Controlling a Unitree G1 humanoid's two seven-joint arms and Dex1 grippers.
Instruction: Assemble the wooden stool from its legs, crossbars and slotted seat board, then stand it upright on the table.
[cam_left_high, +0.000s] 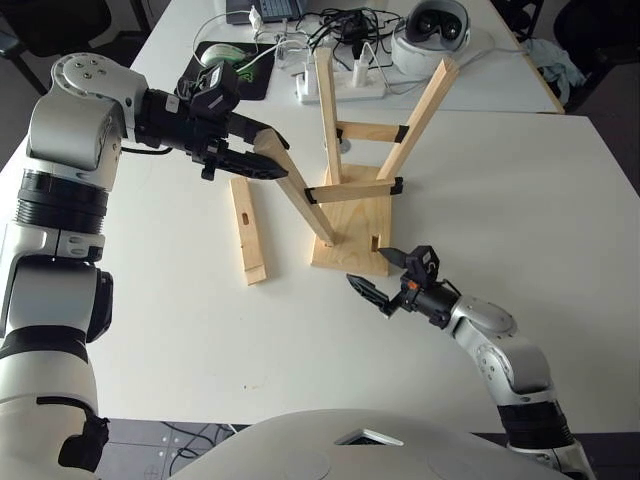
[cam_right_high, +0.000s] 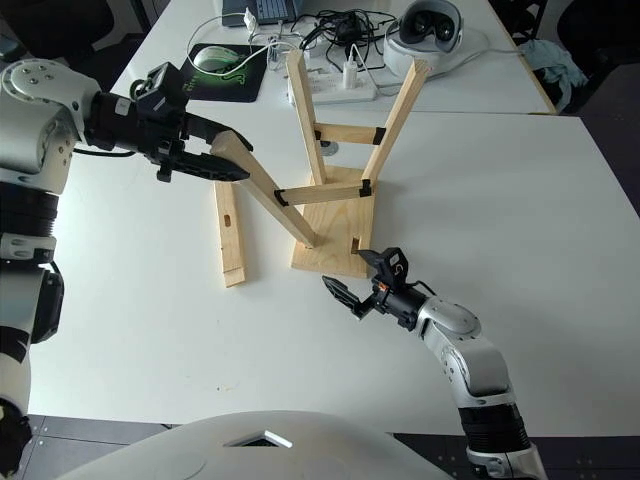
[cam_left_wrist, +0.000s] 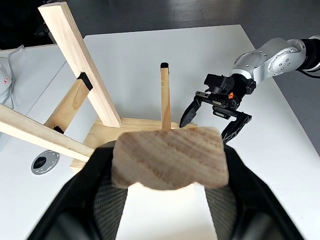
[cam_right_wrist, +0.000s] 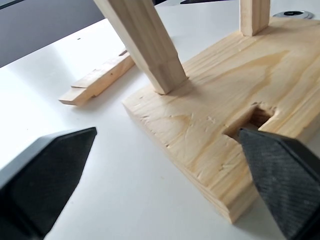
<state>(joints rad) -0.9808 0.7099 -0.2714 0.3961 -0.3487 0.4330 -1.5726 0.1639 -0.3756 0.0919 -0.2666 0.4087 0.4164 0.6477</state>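
Left gripper (cam_left_high: 265, 155) clamps the top of a leg (cam_left_high: 300, 195) slanting from the seat board (cam_left_high: 352, 235) up toward the robot's left; right gripper (cam_left_high: 367, 266) gapes wide beside the board

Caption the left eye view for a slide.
Left gripper grips a leg standing in the seat board; right gripper hovers open nearby.

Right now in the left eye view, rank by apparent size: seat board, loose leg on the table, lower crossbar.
1. seat board
2. loose leg, longer but much narrower
3. lower crossbar, clearly smallest
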